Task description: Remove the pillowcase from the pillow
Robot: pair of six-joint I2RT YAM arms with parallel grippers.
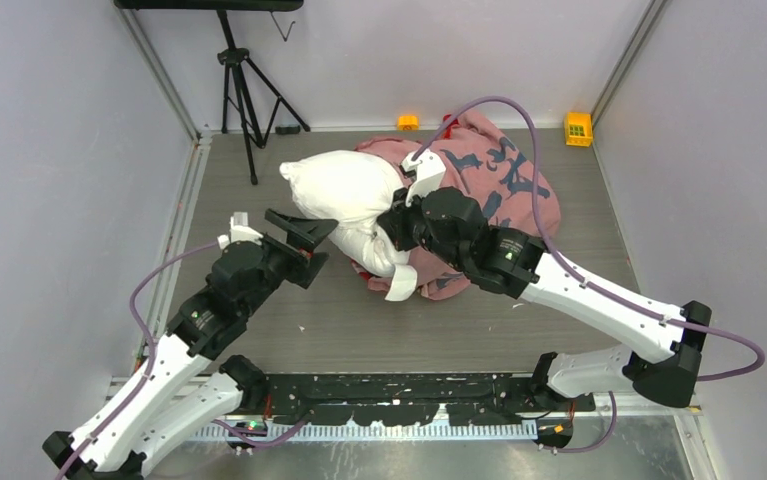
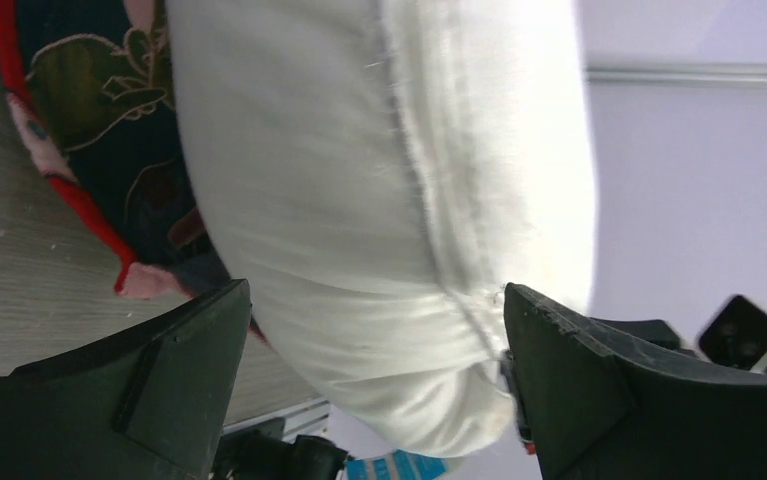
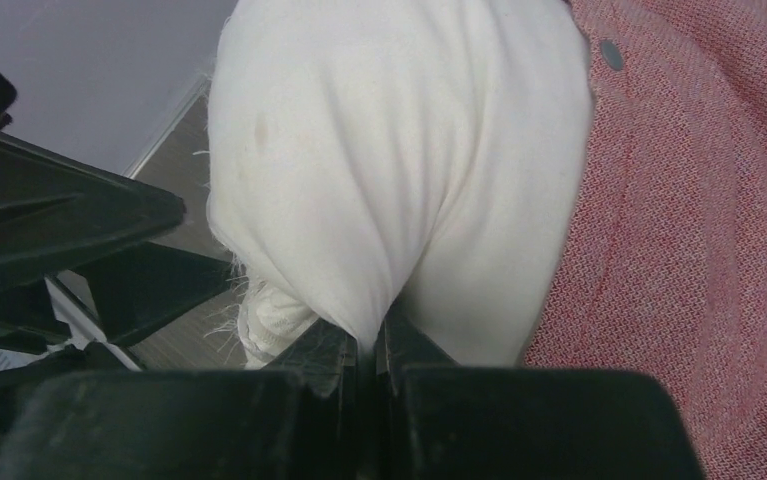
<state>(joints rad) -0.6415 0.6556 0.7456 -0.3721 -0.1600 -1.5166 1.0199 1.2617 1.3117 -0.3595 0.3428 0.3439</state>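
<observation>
One pillow [image 1: 344,190], one pillowcase [image 1: 504,185], one tripod [image 1: 244,90]

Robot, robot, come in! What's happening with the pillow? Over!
Left gripper open near pillow. Right gripper shut, pinching pillow's white cloth. Pillow partly out of pillowcase. Nothing in the way.

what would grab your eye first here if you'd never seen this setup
A plump white pillow is held up over the middle of the table, half out of a pink-red pillowcase bunched up on its far right side. The right pincer is clamped on a fold of the pillow. The left pincer gapes wide open at the pillow's near left end.
</observation>
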